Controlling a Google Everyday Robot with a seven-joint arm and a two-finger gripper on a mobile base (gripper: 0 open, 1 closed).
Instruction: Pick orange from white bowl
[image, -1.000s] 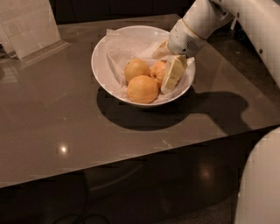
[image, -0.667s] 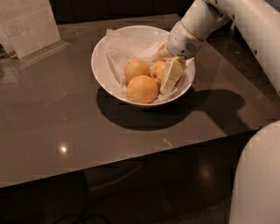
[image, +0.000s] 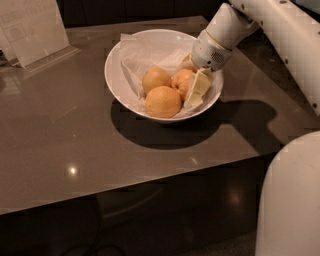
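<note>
The white bowl (image: 116, 60), lined with crumpled white paper, stands on the brown table and holds three oranges. The orange (image: 180, 82), the deepest reddish one, lies at the bowl's right side. A paler yellowish orange (image: 155, 79) lies to its left and a smooth bright one (image: 163, 101) in front. My gripper (image: 194, 88) reaches down into the bowl from the upper right. It sits right against the orange's right side and covers part of it. The orange rests in the bowl.
A clear sign holder with a white card (image: 33, 31) stands at the table's back left. My white arm (image: 270, 22) crosses the upper right. My white body (image: 292, 200) fills the lower right. The table's front edge (image: 125, 182) runs across the middle.
The gripper stays in the bowl against the orange. The oranges have not moved. My white body at the lower right takes up slightly more of the view.
</note>
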